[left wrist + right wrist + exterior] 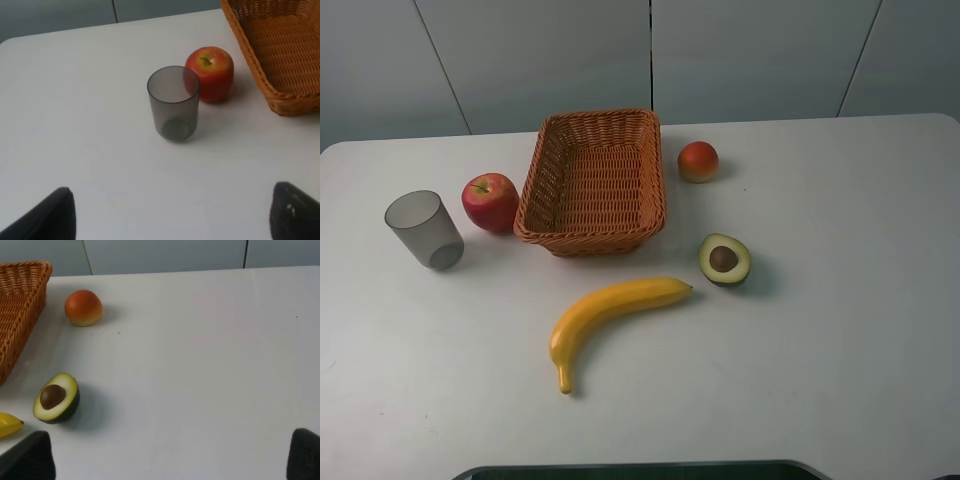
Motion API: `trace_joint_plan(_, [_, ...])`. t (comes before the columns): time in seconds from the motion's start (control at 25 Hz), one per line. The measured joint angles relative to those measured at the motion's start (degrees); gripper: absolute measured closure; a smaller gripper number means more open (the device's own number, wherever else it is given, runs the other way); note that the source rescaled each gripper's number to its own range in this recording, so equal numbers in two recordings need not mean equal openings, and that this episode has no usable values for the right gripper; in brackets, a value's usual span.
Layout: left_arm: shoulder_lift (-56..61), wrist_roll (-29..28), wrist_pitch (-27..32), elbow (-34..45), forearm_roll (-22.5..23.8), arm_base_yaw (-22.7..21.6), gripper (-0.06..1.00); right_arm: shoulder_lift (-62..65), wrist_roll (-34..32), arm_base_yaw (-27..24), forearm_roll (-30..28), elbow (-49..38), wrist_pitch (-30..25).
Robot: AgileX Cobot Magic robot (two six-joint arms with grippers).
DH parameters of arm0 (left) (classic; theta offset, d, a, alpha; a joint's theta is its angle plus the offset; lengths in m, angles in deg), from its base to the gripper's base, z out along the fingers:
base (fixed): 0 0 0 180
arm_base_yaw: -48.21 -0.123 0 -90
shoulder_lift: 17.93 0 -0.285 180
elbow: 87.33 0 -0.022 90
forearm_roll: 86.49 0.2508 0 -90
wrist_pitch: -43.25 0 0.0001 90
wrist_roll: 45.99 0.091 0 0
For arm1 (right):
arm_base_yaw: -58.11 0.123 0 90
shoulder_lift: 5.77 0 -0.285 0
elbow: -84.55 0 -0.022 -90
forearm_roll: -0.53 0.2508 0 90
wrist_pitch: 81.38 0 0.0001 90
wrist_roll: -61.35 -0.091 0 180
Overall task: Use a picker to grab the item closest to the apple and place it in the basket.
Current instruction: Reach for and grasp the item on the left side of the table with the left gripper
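Observation:
A red apple [490, 201] [210, 73] sits just left of the orange wicker basket [535, 190] [280, 55], which holds nothing. A translucent grey cup [424, 229] [173, 102] stands upright right beside the apple, on the side away from the basket. My left gripper [172, 220] is open, its dark fingertips [47, 215] spread wide, well short of the cup. Over the table's right part, my right gripper [170, 460] is also open and holds nothing. Neither gripper shows in the exterior high view.
A yellow banana [610, 310] lies in front of the basket. A halved avocado [724, 259] [56, 397] rests to the basket's front right. An orange-red round fruit [698, 161] [83, 307] sits by its right rim. The white table [840, 330] ends close behind the basket.

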Motion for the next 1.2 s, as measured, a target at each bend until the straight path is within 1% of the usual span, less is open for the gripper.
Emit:
trace_joint_plan(0.76, [0.0,0.22,0.0,0.0,-0.11,0.0,-0.05,0.0,0.0,0.0,0.0,0.0,0.0])
trace_joint_plan(0.84, [0.0,0.26,-1.12,-0.15,0.55,0.0,-0.05,0.0,0.0,0.0,0.0,0.0,0.0])
trace_joint_plan(0.92, [-0.79,1.02,-3.72,-1.4,1.2,0.0,-0.05,0.0,0.0,0.0,0.0,0.0,0.0])
trace_joint_plan(1.04, [-6.6,3.74,-8.62,-3.53,1.47,0.0,-0.05,0.0,0.0,0.0,0.0,0.0,0.0])
trace_joint_plan(1.12, [-13.4,6.06,-10.7,-5.13,1.59,0.0,-0.05,0.0,0.0,0.0,0.0,0.0,0.0])
trace_joint_plan(1.2, [-20.83,7.14,-12.09,-7.04,2.14,0.0,-0.05,0.0,0.0,0.0,0.0,0.0,0.0])
